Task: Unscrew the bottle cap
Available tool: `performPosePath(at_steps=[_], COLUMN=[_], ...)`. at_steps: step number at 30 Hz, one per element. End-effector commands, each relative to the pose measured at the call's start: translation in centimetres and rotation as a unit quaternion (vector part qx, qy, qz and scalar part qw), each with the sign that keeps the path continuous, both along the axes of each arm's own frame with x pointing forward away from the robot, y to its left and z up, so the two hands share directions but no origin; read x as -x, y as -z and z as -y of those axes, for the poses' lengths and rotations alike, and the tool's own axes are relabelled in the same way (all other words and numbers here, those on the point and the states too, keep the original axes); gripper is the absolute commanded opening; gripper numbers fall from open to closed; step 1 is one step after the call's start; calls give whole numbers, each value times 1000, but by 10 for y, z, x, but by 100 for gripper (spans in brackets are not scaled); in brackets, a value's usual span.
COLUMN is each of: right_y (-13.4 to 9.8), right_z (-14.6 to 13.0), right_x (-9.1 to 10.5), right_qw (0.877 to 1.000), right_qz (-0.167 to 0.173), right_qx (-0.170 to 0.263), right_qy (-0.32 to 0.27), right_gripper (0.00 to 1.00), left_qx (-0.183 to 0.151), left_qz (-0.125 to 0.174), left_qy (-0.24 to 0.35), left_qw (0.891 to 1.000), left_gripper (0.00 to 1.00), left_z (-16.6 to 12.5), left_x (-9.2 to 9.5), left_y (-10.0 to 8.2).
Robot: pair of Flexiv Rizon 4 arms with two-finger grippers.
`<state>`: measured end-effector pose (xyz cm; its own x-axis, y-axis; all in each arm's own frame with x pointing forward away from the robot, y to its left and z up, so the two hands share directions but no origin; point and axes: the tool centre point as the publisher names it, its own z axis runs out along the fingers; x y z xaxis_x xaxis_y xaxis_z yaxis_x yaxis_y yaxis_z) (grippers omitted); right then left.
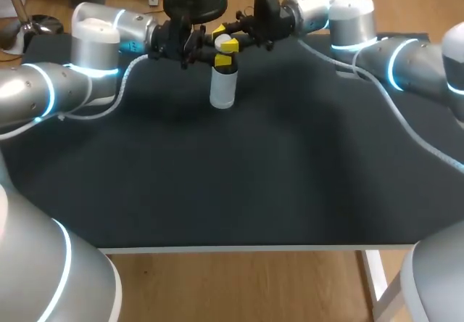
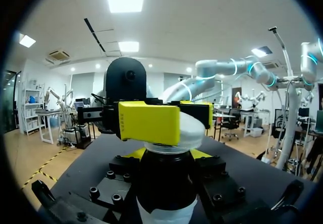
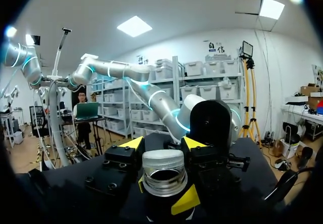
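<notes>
A dark bottle point(image 1: 222, 90) with a white label stands upright at the far middle of the black table. My left gripper point(image 1: 220, 62) comes in from the left and is shut on the bottle's neck point(image 2: 166, 181); its yellow tips show on either side. My right gripper point(image 1: 225, 44) comes in from the right just above it and is shut on the ribbed cap point(image 3: 162, 172), which sits between its two yellow fingertips point(image 3: 132, 143). In the left wrist view the cap point(image 2: 191, 130) is white, with a yellow finger point(image 2: 149, 123) of the right gripper lying across it.
The black table top point(image 1: 239, 184) stretches wide from the bottle to the front edge point(image 1: 232, 248). A white cable point(image 1: 127, 83) hangs from my left arm over the table, and another point(image 1: 406, 126) trails from my right arm.
</notes>
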<state>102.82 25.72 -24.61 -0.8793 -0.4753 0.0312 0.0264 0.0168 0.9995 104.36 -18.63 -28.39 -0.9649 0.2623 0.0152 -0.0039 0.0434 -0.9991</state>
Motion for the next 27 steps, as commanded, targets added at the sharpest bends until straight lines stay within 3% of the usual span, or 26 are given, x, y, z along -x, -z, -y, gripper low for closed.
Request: performPosePath(at_steps=[1, 12, 19, 27], right_y=[3, -15, -29, -25], right_z=[1, 9, 30, 80], right_x=[-3, 1, -7, -18], right_qw=[936, 944, 965, 991], right_qz=[1, 30, 46, 34], right_qx=[-17, -42, -59, -6], right_qy=[-352, -327, -250, -128], right_gripper=[0, 0, 0, 0], left_qx=[0, 0, 0, 0], left_qz=[-1, -1, -1, -1], left_qy=[3, 3, 3, 3], left_qw=[1000, 1000, 1000, 1000], left_gripper=[0, 0, 0, 0], left_z=[0, 0, 0, 0], left_x=[-6, -6, -6, -6], left_y=[0, 0, 0, 0])
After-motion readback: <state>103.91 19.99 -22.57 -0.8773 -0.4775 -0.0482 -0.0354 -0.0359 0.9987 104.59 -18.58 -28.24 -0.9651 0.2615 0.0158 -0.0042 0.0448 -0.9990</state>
